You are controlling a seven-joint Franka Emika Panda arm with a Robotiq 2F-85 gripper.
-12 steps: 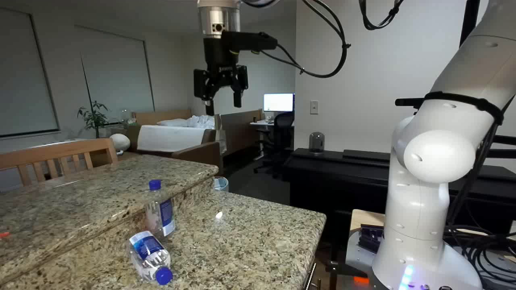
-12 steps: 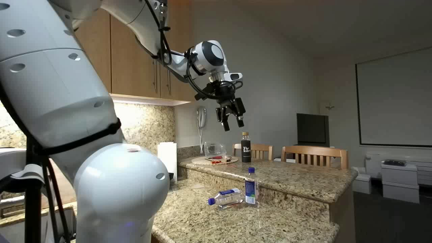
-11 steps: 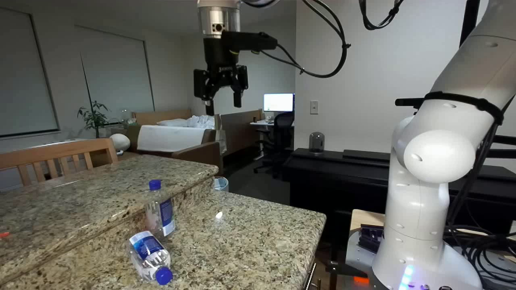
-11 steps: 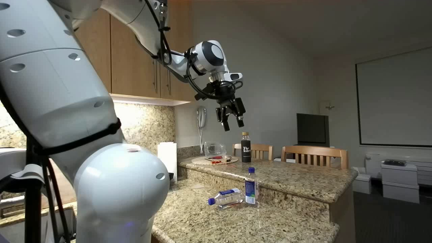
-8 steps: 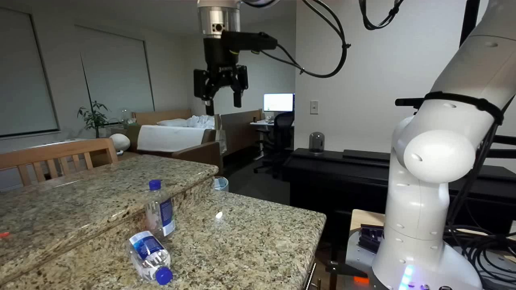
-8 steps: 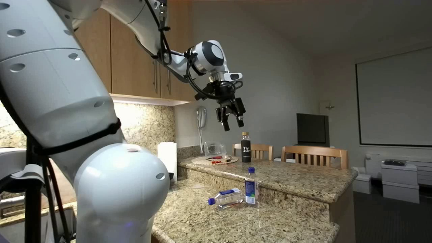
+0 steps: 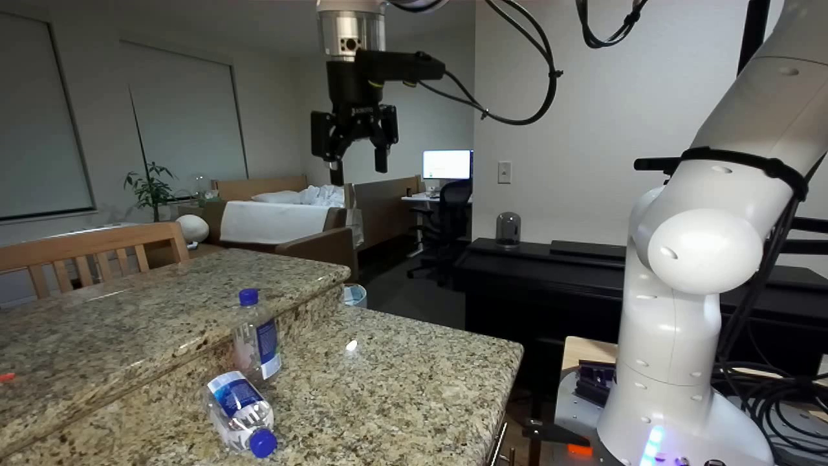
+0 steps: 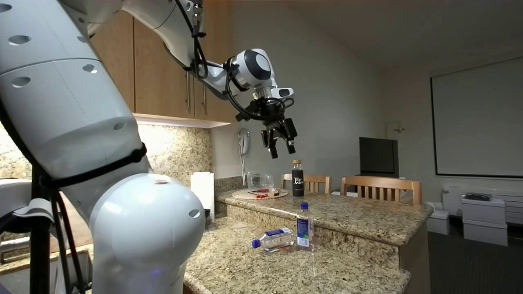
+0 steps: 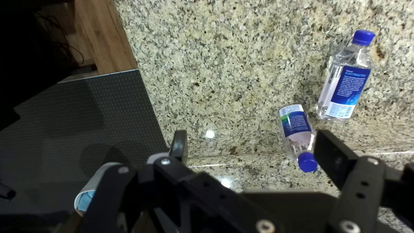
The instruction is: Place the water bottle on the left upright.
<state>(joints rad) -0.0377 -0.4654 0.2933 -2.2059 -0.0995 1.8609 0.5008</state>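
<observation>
On granite, sideways bottle; dim room

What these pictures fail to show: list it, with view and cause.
Wrist view: fine print on the lying water bottle, too small.
Wrist view: part of the white bin, hidden by the end effector.
In an exterior view: part of the wooden chair, cut off by the left edge.

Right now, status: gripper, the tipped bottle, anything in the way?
Gripper open, empty, touching nothing. Water bottle lying on the lower counter, not yet upright. Second bottle stands close by its base end; might crowd the grasp.
</observation>
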